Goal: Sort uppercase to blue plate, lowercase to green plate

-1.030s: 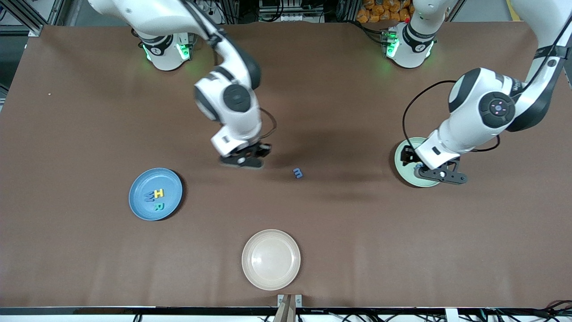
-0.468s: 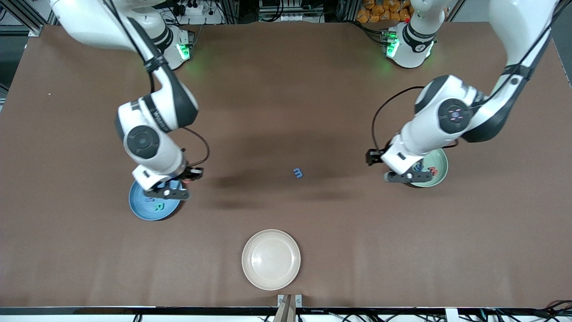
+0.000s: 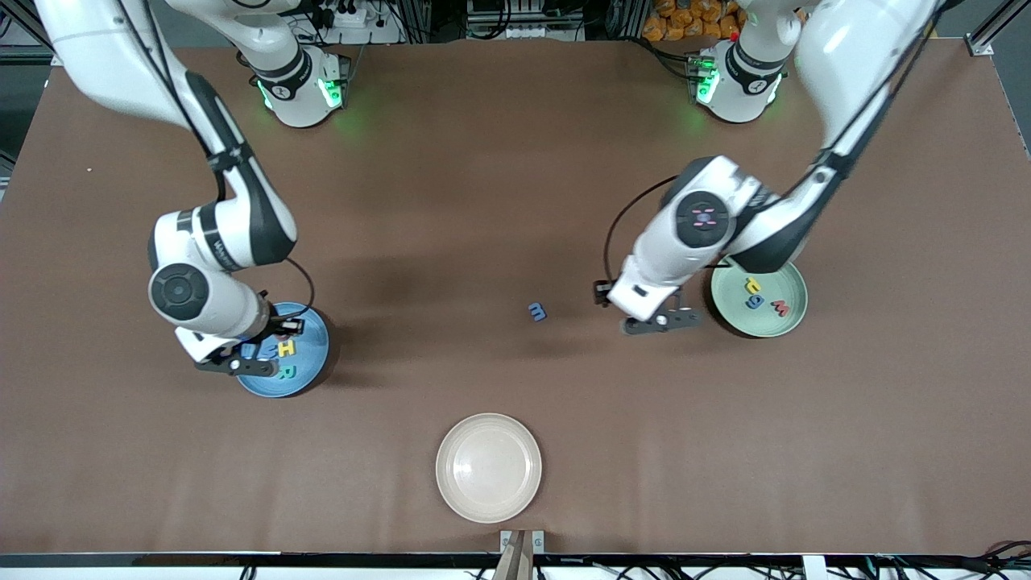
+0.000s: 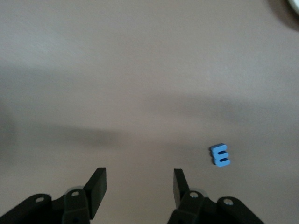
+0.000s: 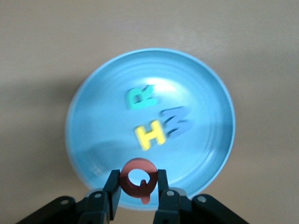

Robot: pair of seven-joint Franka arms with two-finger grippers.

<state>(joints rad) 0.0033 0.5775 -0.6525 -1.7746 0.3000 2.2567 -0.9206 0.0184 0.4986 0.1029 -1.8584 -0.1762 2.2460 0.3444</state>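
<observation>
The right gripper hangs over the rim of the blue plate, toward the right arm's end of the surface, with its fingers clamped on the red Q, which is held above the plate's edge. Lying flat in the blue plate are the yellow H, the teal-green R and the blue M; the H and the M touch each other near the plate's middle, and the R lies just beside them, nearer to the front camera. In the front view the right gripper covers part of the M. The left gripper hovers over bare surface between the green plate and the blue lowercase m, its fingers spread apart and holding nothing. In the front view the left gripper sits just beside the green plate's rim, on the side toward the m. The m lies alone on the surface near the middle, well apart from both plates. In the green plate lie the yellow h, the blue g and the red w, close together. A cream plate rests on the surface nearer to the front camera than the m and holds nothing.
</observation>
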